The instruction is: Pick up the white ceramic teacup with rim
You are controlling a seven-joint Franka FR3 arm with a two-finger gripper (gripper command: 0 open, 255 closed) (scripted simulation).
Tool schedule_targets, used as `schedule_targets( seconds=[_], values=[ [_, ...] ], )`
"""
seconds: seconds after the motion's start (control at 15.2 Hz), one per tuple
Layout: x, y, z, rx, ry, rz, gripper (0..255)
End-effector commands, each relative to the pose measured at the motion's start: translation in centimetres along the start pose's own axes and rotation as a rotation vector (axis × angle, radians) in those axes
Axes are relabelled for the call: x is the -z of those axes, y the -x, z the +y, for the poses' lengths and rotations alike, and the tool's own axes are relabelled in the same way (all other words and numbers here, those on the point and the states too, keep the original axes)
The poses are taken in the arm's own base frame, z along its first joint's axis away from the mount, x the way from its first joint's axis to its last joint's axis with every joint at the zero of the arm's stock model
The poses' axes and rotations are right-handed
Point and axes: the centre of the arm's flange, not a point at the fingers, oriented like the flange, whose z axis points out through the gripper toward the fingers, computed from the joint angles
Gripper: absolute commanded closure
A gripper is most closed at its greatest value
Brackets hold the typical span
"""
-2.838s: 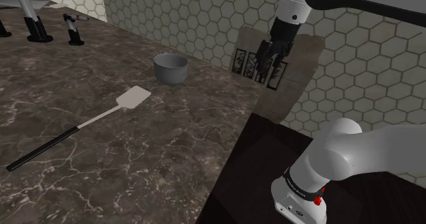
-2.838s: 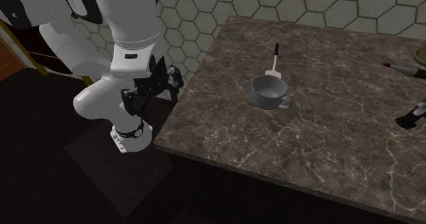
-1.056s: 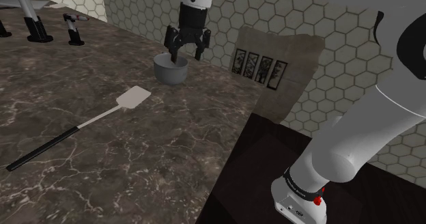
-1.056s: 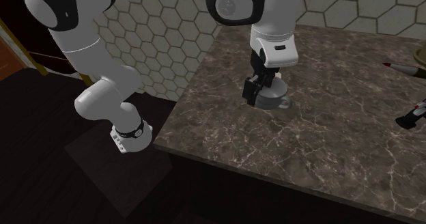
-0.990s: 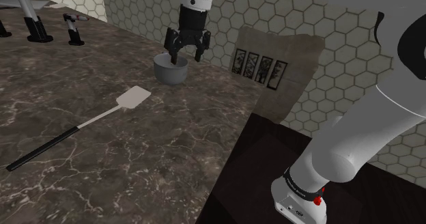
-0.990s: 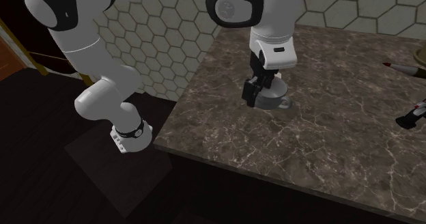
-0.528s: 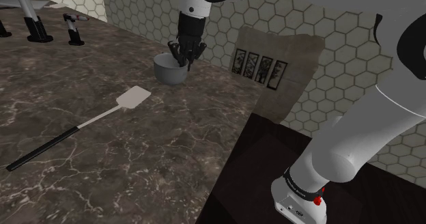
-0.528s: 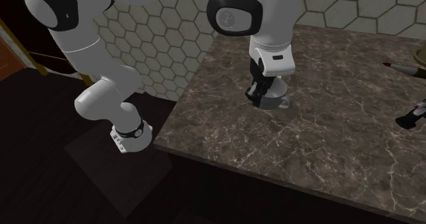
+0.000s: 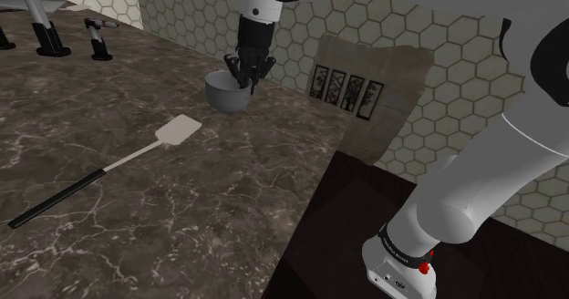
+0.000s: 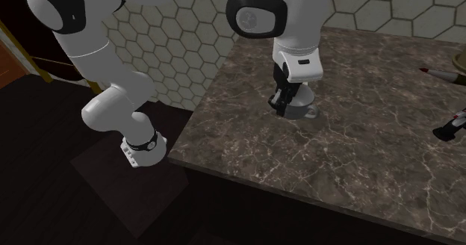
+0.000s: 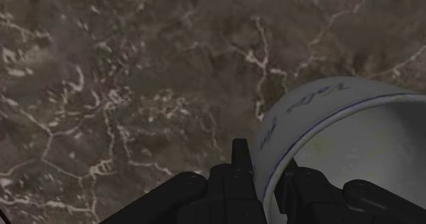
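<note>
The teacup [image 9: 224, 93] is a pale grey-white bowl-shaped cup standing on the dark marble counter [image 9: 137, 188] near its far edge. In the wrist view the cup [image 11: 341, 130] shows white with a thin blue line under the rim and blue writing on its side. My gripper [image 9: 248, 75] points down at the cup's wall on the side towards the shoulder view's right. Its fingers are shut on that wall, one finger [image 11: 239, 166] outside and one inside the cup. From the second exterior view the gripper [image 10: 284, 101] covers much of the cup [image 10: 305, 111], whose small handle sticks out to that view's right.
A spatula [image 9: 177, 130] with a long black handle lies on the counter nearer the camera than the cup. Dark upright objects [image 9: 98, 38] stand at the counter's far left. The counter edge drops to a dark floor [image 9: 365, 215] on the shoulder view's right.
Since a second ago the gripper has come down onto the cup's rim and its fingers have closed on the wall. Over the last half second nothing has moved.
</note>
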Motion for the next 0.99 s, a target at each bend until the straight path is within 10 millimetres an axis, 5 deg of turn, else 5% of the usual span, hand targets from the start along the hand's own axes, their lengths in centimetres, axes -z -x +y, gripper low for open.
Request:
schedule_targets(
  seconds=[0.0, 0.92],
  values=[
    [0.8, 0.0, 0.0, 0.0, 0.0, 0.0, 255],
    [7.7, -0.1, -0.4, 0.0, 0.0, 0.0, 255]
  ],
)
